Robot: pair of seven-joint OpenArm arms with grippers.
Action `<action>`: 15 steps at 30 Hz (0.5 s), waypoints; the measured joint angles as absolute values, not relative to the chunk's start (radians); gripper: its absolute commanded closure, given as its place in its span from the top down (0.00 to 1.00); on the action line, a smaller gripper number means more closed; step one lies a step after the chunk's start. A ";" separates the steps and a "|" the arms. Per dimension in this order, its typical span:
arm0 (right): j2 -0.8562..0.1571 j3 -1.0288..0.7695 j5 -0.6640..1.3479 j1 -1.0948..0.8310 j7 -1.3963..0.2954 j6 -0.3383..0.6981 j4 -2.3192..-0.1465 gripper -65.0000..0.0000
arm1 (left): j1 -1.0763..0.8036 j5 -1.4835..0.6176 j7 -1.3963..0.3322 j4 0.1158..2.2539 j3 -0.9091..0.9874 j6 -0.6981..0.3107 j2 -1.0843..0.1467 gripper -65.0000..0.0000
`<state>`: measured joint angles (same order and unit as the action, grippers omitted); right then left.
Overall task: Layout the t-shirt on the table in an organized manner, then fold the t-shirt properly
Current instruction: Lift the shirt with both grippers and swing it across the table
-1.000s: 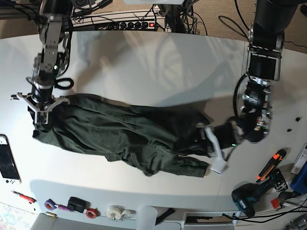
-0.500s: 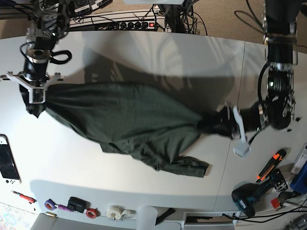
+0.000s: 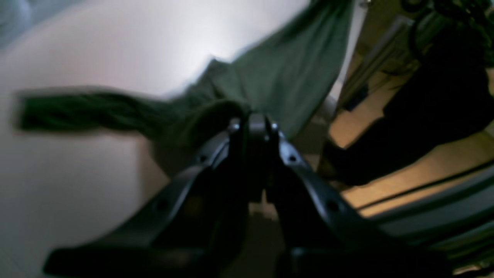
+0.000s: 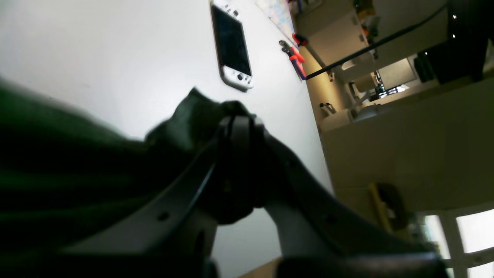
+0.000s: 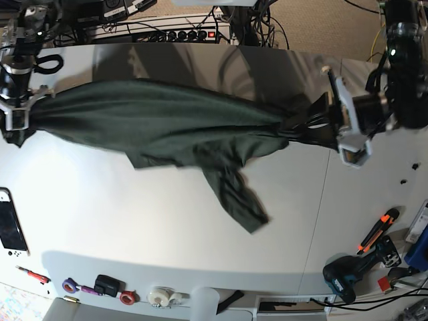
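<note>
The dark green t-shirt (image 5: 167, 120) hangs stretched in a long band between my two grippers above the white table (image 5: 134, 221). One sleeve (image 5: 234, 197) droops down toward the tabletop. My left gripper (image 5: 301, 127), on the base view's right, is shut on one bunched end of the shirt. Its wrist view shows the jaws (image 3: 252, 123) pinched on the green fabric (image 3: 285, 73). My right gripper (image 5: 17, 117), at the far left, is shut on the other end; its jaws (image 4: 235, 119) clamp a dark bunch of the t-shirt (image 4: 58, 154).
A handheld game console (image 5: 10, 224) lies at the left edge, also visible as the console (image 4: 231, 50). Tape rolls (image 5: 160, 294) and small tools line the front edge. A drill (image 5: 348, 274) and an orange cutter (image 5: 378, 231) sit at the right front.
Both arms have risen and moved toward the table's far side. The shirt has gone from lying crumpled on the table to hanging taut between the grippers, one sleeve dangling.
</note>
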<state>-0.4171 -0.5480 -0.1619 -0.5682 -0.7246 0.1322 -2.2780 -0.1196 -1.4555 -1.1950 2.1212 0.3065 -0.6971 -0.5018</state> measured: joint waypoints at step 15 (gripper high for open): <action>-0.409 -0.566 0.021 -0.559 -0.673 0.203 -2.278 0.00 | -0.089 -1.048 -0.802 2.106 0.146 -0.635 -0.432 0.00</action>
<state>-0.4091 -0.5655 0.0208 -0.5587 -0.6731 0.2031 -2.2780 -0.0891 -1.0485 -0.8021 2.1063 0.1455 -0.6353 -0.4324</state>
